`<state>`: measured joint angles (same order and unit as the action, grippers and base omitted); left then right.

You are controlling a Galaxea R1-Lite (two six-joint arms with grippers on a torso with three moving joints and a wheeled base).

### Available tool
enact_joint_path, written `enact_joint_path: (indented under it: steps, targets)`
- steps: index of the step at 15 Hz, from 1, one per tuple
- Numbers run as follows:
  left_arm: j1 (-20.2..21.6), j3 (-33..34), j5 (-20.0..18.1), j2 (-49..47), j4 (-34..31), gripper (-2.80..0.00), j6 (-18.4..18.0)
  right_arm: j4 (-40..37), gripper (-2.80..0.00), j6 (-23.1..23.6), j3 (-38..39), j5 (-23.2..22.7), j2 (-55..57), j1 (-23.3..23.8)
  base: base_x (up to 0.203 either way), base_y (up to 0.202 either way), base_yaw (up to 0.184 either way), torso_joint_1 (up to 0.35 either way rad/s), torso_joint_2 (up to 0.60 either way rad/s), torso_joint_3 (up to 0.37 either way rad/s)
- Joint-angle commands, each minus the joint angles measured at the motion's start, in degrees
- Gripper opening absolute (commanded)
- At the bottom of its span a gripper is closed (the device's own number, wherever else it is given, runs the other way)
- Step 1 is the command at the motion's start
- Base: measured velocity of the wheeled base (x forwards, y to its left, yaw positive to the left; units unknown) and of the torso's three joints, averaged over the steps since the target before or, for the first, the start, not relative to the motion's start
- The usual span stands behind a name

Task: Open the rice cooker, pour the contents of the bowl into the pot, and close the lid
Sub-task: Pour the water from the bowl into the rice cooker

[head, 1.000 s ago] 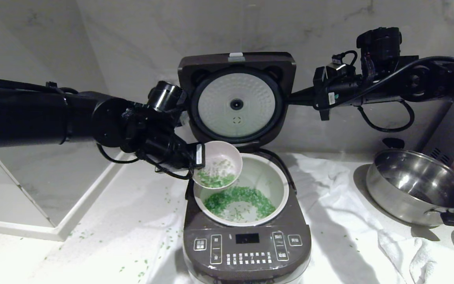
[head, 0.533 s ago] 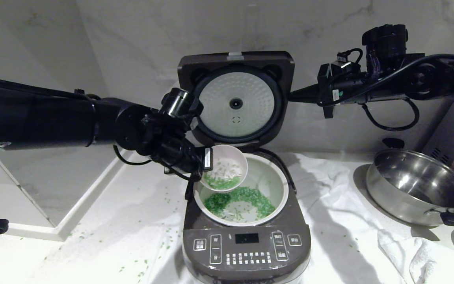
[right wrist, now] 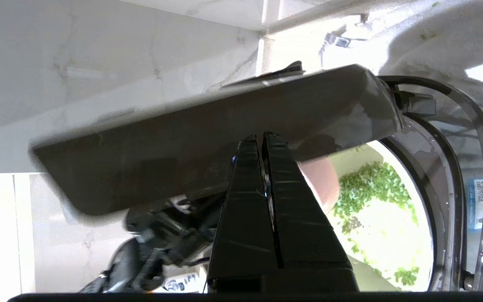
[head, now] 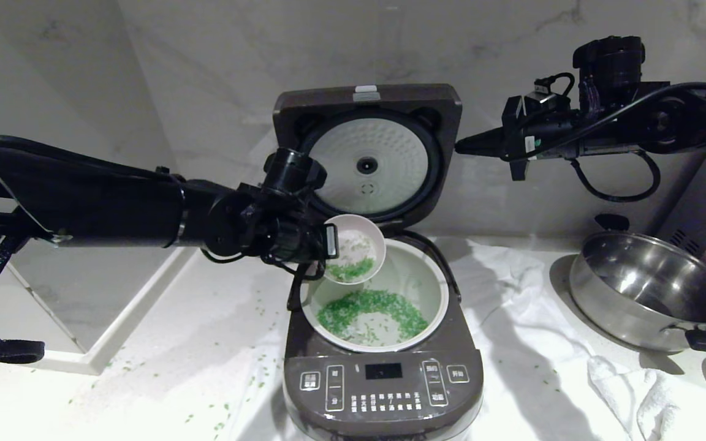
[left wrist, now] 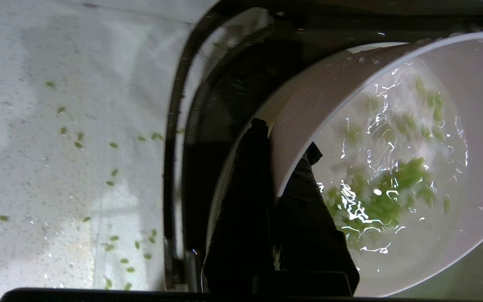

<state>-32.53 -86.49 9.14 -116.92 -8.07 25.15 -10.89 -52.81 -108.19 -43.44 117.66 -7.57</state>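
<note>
Pinching the bowl by its rim, the left gripper tilts it beyond the jaws above the pot; the right gripper, shut, hangs beside the lid.

rice cooker panel buttons, white labels (too small to read)

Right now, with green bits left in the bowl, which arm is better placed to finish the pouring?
The left. Its gripper already grips the tilted bowl over the pot. The right gripper is shut, empty, beside the raised lid, better suited to closing it afterwards.
</note>
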Motion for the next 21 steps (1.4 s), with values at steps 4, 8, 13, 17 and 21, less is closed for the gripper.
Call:
enact_joint_path:
  steps: [4, 8, 13, 17, 21]
  targets:
    - [-1.7, 12.0, 4.4, 2.1, 24.0, -2.80, -3.0, -0.2, -2.80, -0.4, -1.1, -0.5, 0.4, 0.0, 0.000, 0.000, 0.000, 0.000, 0.00, 0.000]
    - [-2.5, 17.1, 7.2, 2.6, 31.0, -2.80, -3.5, -0.2, -2.80, -1.7, -1.0, -0.4, 0.2, 0.3, 0.000, 0.000, 0.000, 0.000, 0.00, 0.000]
    - [-3.0, 28.0, 7.4, 2.4, 53.4, -2.80, -4.5, -0.1, -2.80, -2.6, -1.1, -0.6, -0.6, 1.0, 0.000, 0.000, 0.000, 0.000, 0.00, 0.000]
    - [-3.5, 32.6, 7.6, -5.5, 83.4, -2.80, -8.9, 0.2, -2.80, -2.9, -1.3, -0.8, -1.2, 1.9, 0.000, 0.000, 0.000, 0.000, 0.00, 0.000]
    - [-3.9, 34.9, 7.0, -12.4, 95.7, -2.80, -10.6, 0.2, -2.80, -2.9, -2.3, -0.8, -0.6, 2.1, 0.000, 0.000, 0.000, 0.000, 0.00, 0.000]
